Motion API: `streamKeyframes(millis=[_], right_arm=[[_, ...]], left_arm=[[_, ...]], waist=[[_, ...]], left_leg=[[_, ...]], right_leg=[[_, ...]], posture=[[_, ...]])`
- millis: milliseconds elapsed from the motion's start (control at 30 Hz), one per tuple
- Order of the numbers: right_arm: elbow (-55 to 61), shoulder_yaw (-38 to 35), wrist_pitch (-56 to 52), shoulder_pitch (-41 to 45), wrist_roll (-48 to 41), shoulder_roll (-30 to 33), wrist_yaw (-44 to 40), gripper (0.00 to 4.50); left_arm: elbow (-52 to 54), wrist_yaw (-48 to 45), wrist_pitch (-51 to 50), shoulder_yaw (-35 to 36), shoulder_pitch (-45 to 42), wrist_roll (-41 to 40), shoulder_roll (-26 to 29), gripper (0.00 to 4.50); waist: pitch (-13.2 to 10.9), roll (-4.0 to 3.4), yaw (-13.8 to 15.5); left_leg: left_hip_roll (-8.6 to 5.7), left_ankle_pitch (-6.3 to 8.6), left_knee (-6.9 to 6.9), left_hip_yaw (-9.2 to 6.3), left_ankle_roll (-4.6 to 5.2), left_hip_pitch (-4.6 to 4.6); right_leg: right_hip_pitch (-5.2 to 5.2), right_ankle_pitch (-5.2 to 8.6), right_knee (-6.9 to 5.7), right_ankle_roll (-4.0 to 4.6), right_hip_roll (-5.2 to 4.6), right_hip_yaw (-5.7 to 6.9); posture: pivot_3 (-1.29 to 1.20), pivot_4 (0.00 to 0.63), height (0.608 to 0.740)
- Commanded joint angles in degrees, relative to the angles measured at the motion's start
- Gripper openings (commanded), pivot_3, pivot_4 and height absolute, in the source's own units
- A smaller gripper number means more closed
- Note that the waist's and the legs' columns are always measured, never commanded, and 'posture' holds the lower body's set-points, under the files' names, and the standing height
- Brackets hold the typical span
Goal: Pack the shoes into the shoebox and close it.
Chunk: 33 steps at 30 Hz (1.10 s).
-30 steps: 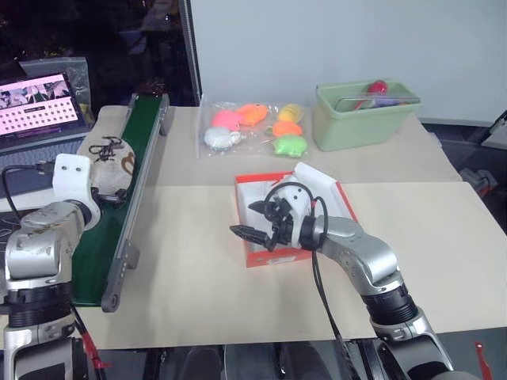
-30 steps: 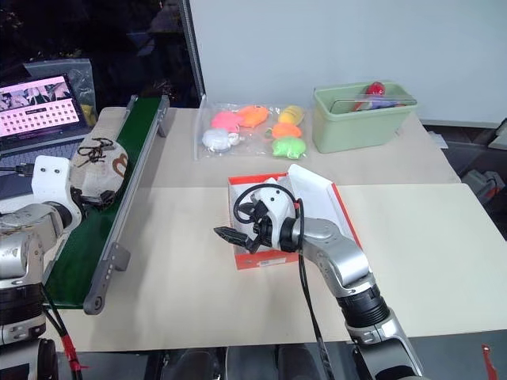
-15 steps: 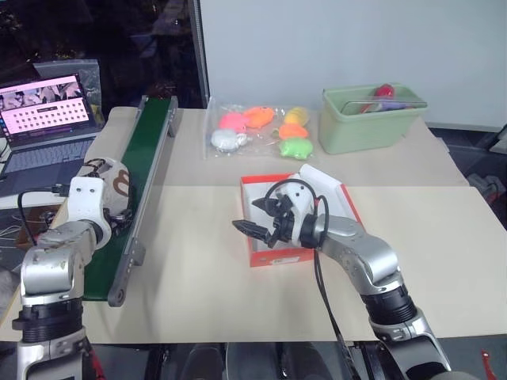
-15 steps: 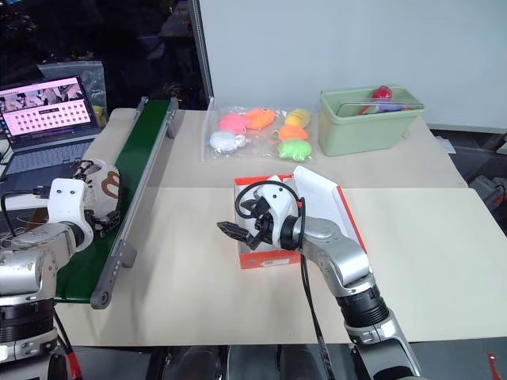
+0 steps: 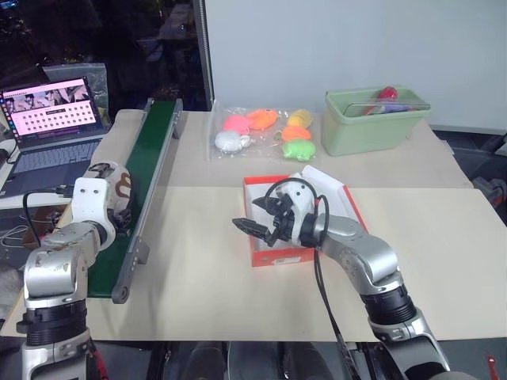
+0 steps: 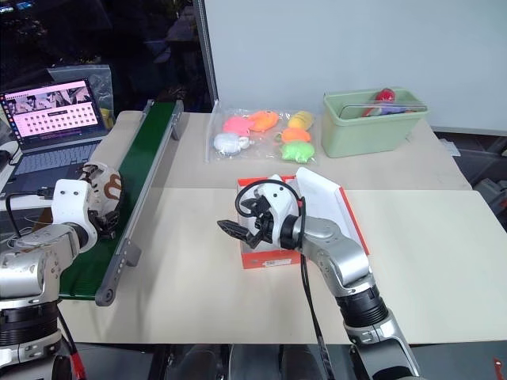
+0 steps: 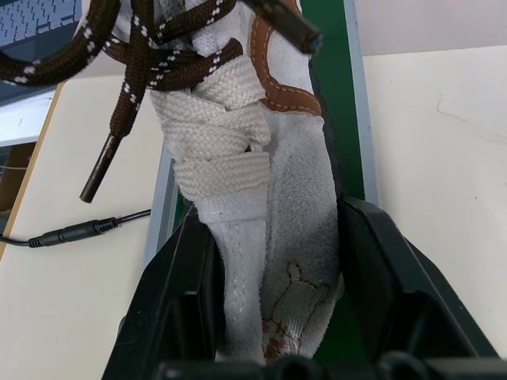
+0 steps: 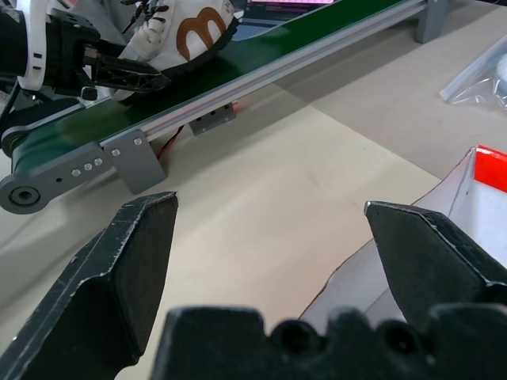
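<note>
My left claw (image 7: 273, 301) pinches the shoe (image 5: 111, 184) on the green conveyor (image 5: 150, 158), at left of the frame. The shoebox (image 5: 265, 249) lies centre-frame, to its right on the counter (image 5: 198, 277), beneath my spread right claw (image 5: 252, 218).

Bare desk (image 5: 198, 261) between belt (image 5: 146, 170) and box (image 5: 273, 237) at mid-frame; right claw (image 5: 252, 215) hangs over the box's left edge.

Shoe (image 6: 101, 184) on conveyor (image 6: 139, 170), left of shoebox (image 6: 313, 207)

1 shoe (image 6: 101, 184), 1 shoebox (image 6: 317, 207), 1 green bin (image 6: 371, 120), 1 laptop (image 6: 49, 127), 6 soft toys (image 6: 264, 133).
</note>
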<state>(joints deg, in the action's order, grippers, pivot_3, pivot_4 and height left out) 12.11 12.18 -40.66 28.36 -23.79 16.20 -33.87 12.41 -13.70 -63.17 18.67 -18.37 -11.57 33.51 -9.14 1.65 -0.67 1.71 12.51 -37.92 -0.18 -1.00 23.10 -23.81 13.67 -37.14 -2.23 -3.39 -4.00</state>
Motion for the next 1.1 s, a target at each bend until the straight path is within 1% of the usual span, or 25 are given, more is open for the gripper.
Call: streamKeyframes(millis=[33, 167, 267, 367, 400, 467, 567, 667, 733, 833, 867, 933, 1033, 1100], right_arm=[[2.57, -1.51, 0.02, 0.48, -0.64, -0.51, 0.58, 4.50], [2.43, -1.78, -0.02, 0.74, -0.71, -0.77, 1.07, 4.50], [1.99, -1.79, 0.13, 1.13, -0.65, -0.95, 1.11, 4.50], [1.09, -1.74, 0.50, 1.79, -0.37, -1.30, 0.98, 4.50], [0.73, -1.72, 0.65, 2.05, -0.29, -1.46, 0.92, 4.50], [-0.25, -1.75, 1.14, 2.73, -0.04, -1.94, 1.01, 4.50], [-0.89, -1.75, 1.46, 3.08, 0.24, -2.31, 1.15, 4.50], [-1.47, -2.20, 1.74, 3.36, 0.42, -3.01, 1.85, 4.50], [-3.15, -4.92, 0.46, 4.75, -0.98, -5.55, 4.62, 4.50], [-5.12, -10.50, -2.65, 7.18, -5.67, -10.16, 8.13, 4.50], [-6.72, -14.79, -5.39, 8.72, -9.65, -12.68, 10.89, 4.50], [-9.21, -20.60, -9.88, 10.93, -14.70, -15.76, 15.00, 4.50], [-13.62, -26.43, -16.02, 14.15, -19.17, -18.03, 20.84, 4.50], [-15.35, -28.65, -18.31, 16.08, -21.02, -18.70, 23.29, 4.50]], left_arm=[[-3.05, 0.25, -0.59, -2.27, -0.20, 0.36, -1.12, 1.92], [-4.08, 2.16, 3.85, -0.59, -2.05, 1.08, -2.62, 1.92], [-4.59, 4.34, 8.44, -0.61, -3.48, 3.50, -2.08, 1.92], [-4.03, 6.54, 14.40, -1.29, -5.11, 5.88, -1.80, 1.92], [-3.62, 6.87, 16.16, -1.77, -5.61, 6.37, -1.78, 1.92], [-0.55, 7.28, 19.84, -4.36, -6.62, 7.31, -2.82, 1.92], [2.57, 8.51, 22.05, -6.11, -6.93, 7.72, -5.38, 1.92], [4.56, 8.29, 24.69, -7.30, -6.81, 7.68, -7.29, 1.92], [7.09, 6.31, 27.36, -8.35, -6.66, 4.79, -10.25, 1.92], [10.20, 1.27, 29.90, -10.03, -5.30, 0.23, -13.01, 1.92], [11.24, -0.51, 30.35, -11.02, -4.50, -0.80, -13.34, 1.92], [12.33, -2.49, 30.60, -12.18, -3.67, -1.92, -13.62, 1.92], [12.72, -3.94, 30.15, -13.56, -3.47, -2.85, -13.72, 1.92], [12.62, -4.85, 30.16, -14.66, -3.47, -2.85, -13.42, 1.92]], waist=[[0.01, -0.02, 0.01], [0.02, -0.04, 0.08], [0.01, -0.02, 0.06], [-0.07, 0.11, -0.14], [-0.16, 0.27, -0.24], [-0.19, 0.47, -0.25], [-0.17, 0.52, -0.13], [-0.16, 0.52, -0.24], [-0.16, 0.52, -0.52], [-0.17, 0.53, -0.52], [-0.17, 0.53, -0.54], [-0.17, 0.53, -0.80], [-0.17, 0.53, -0.88], [-0.17, 0.53, -0.98]], left_leg=[[0.00, 0.00, 0.00, 0.00, 0.00, 0.00], [0.00, -0.01, 0.00, -0.01, 0.01, -0.26], [0.01, -0.01, 0.00, -0.02, 0.01, -0.50], [0.05, -0.03, 0.00, -0.02, 0.00, -0.50], [0.06, -0.03, 0.00, -0.02, 0.00, -0.47], [0.09, -0.02, 0.00, -0.03, -0.01, -0.16], [0.03, -0.03, 0.00, -0.02, -0.02, 0.62], [0.06, 0.02, 0.04, -0.03, -0.06, 0.83], [0.07, 0.04, 0.04, -0.02, -0.07, 1.04], [0.08, 0.04, 0.04, -0.02, -0.07, 1.14], [0.08, 0.03, 0.04, -0.01, -0.08, 1.14], [0.11, 0.02, 0.04, -0.01, -0.09, 1.10], [0.12, 0.02, 0.04, -0.01, -0.09, 1.08], [0.10, 0.01, 0.04, 0.00, -0.08, 1.09]], right_leg=[[0.00, 0.00, 0.00, 0.00, 0.00, 0.00], [0.29, 0.00, 0.01, 0.00, 0.00, 0.02], [0.58, 0.04, 0.06, -0.04, 0.02, 0.03], [0.57, 0.04, 0.09, -0.04, 0.07, 0.03], [0.54, 0.03, 0.09, -0.02, 0.07, 0.03], [0.25, -0.01, 0.13, 0.03, 0.09, 0.03], [-0.48, -0.08, 0.09, 0.05, 0.00, 0.02], [-0.59, -0.09, 0.05, 0.05, -0.03, 0.03], [-0.78, -0.10, 0.08, 0.04, -0.03, 0.03], [-0.95, -0.12, 0.03, 0.06, -0.03, 0.03], [-0.99, -0.13, 0.03, 0.08, -0.02, 0.02], [-0.99, -0.14, 0.03, 0.09, 0.00, 0.02], [-0.97, -0.14, 0.01, 0.10, 0.01, 0.02], [-0.97, -0.14, 0.01, 0.10, 0.01, 0.02]], posture=[[0.00, 0.150, 0.729], [0.00, 0.150, 0.729], [0.00, 0.150, 0.729], [0.00, 0.150, 0.729], [0.00, 0.150, 0.729], [0.00, 0.150, 0.729], [0.00, 0.150, 0.729], [0.00, 0.150, 0.729], [0.00, 0.150, 0.729], [0.00, 0.150, 0.729], [0.00, 0.150, 0.729], [0.00, 0.150, 0.729], [0.00, 0.150, 0.729], [0.00, 0.150, 0.729]])
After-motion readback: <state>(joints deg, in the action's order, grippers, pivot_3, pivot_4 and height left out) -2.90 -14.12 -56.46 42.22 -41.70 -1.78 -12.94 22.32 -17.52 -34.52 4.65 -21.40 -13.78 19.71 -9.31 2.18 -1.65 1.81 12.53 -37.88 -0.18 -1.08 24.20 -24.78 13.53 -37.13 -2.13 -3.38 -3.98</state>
